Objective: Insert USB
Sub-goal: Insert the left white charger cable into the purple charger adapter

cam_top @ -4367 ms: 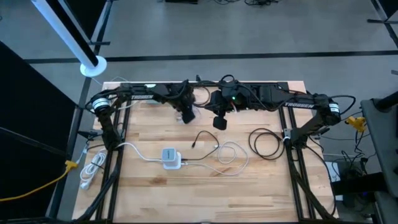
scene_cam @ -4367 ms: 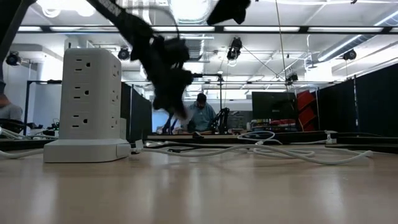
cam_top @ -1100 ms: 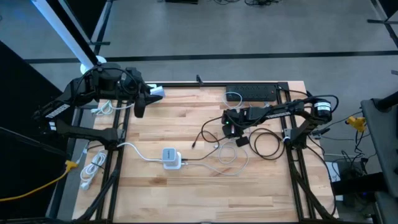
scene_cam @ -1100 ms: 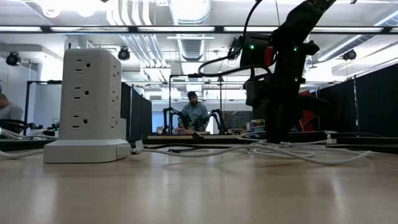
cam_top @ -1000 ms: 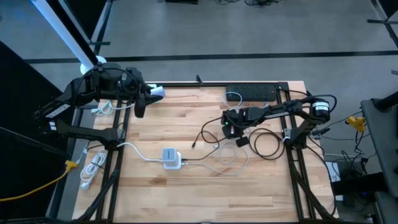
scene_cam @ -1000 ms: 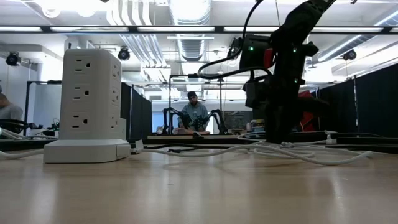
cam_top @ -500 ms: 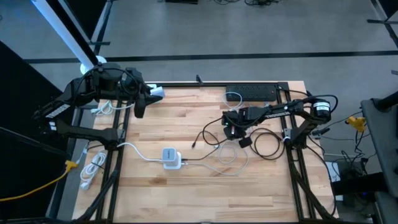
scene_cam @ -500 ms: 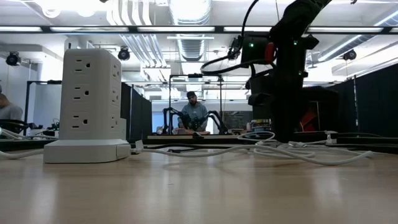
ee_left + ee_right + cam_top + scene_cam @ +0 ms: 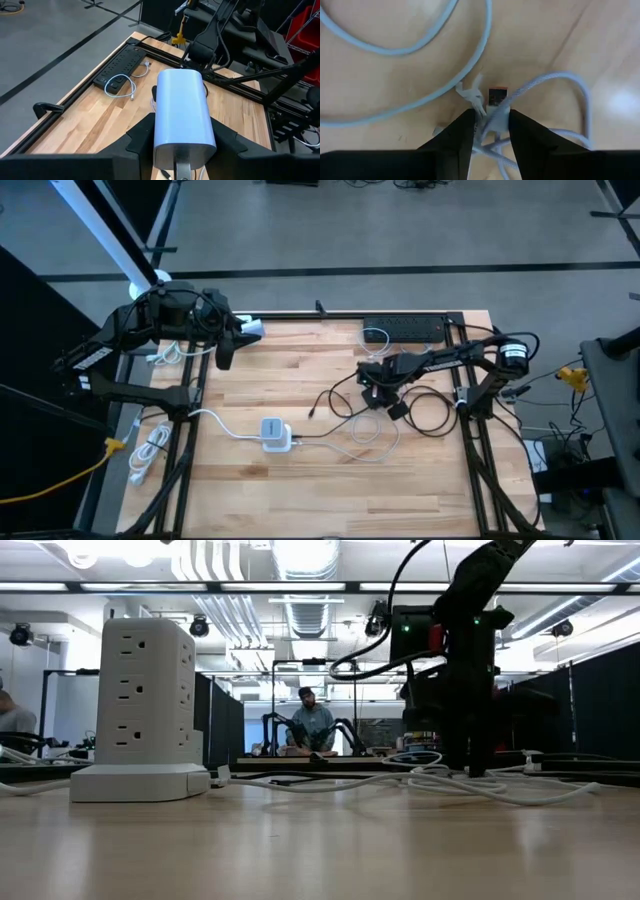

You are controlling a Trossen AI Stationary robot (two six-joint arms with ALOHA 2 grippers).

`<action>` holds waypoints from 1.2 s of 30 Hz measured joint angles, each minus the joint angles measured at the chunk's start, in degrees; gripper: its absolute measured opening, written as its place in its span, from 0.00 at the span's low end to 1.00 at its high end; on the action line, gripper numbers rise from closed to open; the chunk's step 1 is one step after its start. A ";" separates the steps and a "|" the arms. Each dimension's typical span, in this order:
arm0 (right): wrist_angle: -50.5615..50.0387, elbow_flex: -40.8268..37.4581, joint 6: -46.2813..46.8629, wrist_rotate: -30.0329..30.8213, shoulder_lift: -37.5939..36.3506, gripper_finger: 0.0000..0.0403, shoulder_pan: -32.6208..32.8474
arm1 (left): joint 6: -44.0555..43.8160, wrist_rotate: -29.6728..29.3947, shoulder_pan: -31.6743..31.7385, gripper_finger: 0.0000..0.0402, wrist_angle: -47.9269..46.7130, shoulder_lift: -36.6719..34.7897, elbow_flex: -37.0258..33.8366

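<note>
Right gripper (image 9: 490, 129) was still part open around the white USB plug (image 9: 496, 96) on the table; insertion in the tower (image 9: 274, 432) remained; left gripper's (image 9: 224, 352) state: cannot tell

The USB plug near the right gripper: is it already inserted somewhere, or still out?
Still out. In the right wrist view the USB plug lies among loops of white cable on the wooden table, its metal end bare, between the right gripper fingers.

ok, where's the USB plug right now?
Right wrist view: the USB plug sits between the right pincer's fingertips, amid white cable loops right of table centre.
</note>
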 joint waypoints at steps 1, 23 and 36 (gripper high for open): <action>0.08 0.08 0.05 0.00 0.64 0.27 0.00 | 0.00 0.00 0.00 0.29 -0.02 0.00 0.00; -2.31 19.95 20.65 3.50 -7.08 0.01 0.00 | -0.25 2.36 -0.02 0.29 -0.89 1.37 -0.02; 2.98 33.01 24.75 -1.35 -10.82 0.00 0.02 | 8.17 10.47 -0.02 0.29 1.48 4.36 -3.90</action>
